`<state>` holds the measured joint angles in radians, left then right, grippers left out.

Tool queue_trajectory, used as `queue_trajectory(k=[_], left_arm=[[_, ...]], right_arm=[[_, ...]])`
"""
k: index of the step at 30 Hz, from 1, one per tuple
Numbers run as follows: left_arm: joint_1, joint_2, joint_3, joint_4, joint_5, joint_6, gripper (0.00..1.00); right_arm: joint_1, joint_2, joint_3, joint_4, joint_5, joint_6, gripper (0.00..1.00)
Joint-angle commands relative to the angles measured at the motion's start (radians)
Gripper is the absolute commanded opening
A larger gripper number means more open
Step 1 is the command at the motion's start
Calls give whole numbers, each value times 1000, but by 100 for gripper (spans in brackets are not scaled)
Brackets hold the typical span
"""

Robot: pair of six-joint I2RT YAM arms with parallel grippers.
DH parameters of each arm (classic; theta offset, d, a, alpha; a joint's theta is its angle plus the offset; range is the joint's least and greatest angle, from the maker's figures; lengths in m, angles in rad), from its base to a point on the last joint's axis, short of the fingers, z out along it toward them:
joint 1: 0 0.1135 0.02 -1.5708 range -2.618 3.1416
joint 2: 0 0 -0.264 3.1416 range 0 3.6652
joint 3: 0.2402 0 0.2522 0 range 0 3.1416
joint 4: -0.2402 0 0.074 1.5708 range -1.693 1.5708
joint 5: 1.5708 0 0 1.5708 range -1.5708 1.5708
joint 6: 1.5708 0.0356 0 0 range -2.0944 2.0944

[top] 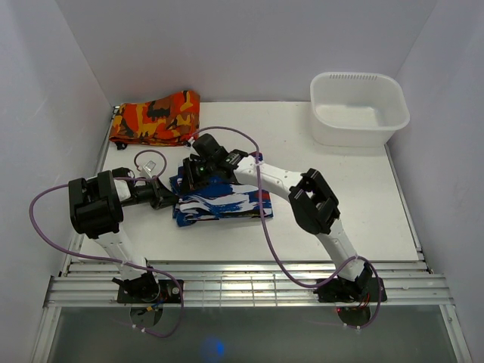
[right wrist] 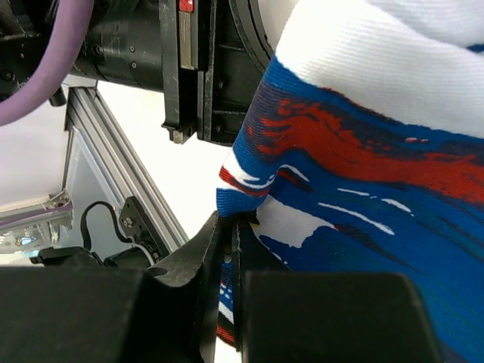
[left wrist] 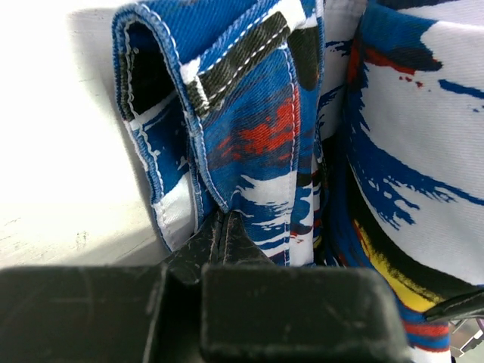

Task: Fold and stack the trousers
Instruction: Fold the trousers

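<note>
The trousers (top: 223,203), blue and white with red marks, lie folded in a thick bundle left of the table's middle. My left gripper (top: 168,198) is at the bundle's left edge. In the left wrist view it (left wrist: 224,221) is shut, its tips pinching a seam of the trousers (left wrist: 257,136) just below a black belt loop (left wrist: 238,57). My right gripper (top: 193,172) reaches over the bundle's far left corner. The right wrist view shows it (right wrist: 227,225) shut on a fold of the trousers (right wrist: 363,189), with cloth showing between the fingers.
An orange, red and black folded cloth (top: 155,117) lies at the back left. A white tub (top: 359,108) stands at the back right. The left arm's black body (right wrist: 174,53) is close beside the right gripper. Purple cables (top: 227,132) loop over the table.
</note>
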<state>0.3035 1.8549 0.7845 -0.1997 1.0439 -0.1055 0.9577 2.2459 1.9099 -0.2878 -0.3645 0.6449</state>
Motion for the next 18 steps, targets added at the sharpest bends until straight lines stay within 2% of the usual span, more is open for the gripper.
queue_trajectory(k=[1,14,17,18], left_arm=[[-32,18,-45,-23,-163,38,0],[-32,17,-42,-20,-143,39,0],[-27,-31,-19,-67,-162,59,16],[-23,-46,-11,-85,-171,69,24]], right_arm=[[27,9,80,73,-14,45,8],[36,79,37,111,-1,41,8],[33,110,41,122,2,13,8],[33,116,44,139,-1,7,8]])
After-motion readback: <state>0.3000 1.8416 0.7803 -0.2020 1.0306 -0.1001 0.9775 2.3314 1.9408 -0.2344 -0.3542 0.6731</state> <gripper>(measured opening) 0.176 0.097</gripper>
